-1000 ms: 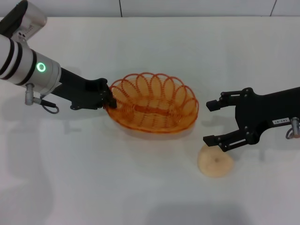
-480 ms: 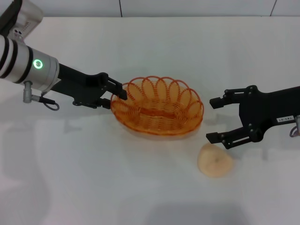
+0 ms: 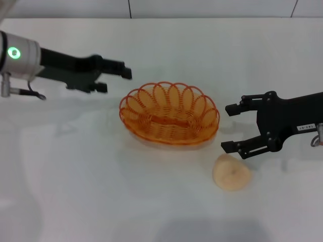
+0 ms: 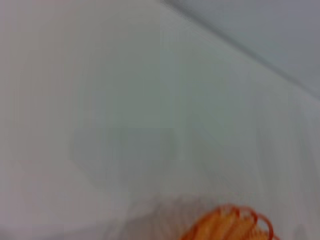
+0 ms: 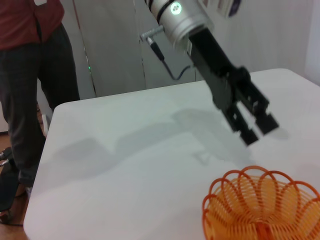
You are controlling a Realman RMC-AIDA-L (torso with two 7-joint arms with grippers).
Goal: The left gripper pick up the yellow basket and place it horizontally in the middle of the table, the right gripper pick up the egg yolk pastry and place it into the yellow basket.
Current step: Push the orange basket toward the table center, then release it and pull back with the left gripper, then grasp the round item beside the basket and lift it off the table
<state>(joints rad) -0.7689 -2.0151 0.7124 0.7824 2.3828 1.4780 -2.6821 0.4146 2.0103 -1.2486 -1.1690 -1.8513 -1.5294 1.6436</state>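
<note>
Nearby, egg yolk pastry [image 3: 231, 172] beside yellow basket [image 3: 169, 113].

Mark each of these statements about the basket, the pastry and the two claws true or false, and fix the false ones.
1. The orange-yellow wire-loop oval basket sits on the white table with nothing in it. True.
2. The left claw grips the basket's rim. False: it hangs apart from the basket, holding nothing.
3. The pale cream round domed pastry lies inside the basket. False: it rests on the table beside it.
4. The right claw is open, just above the pastry. True.
</note>
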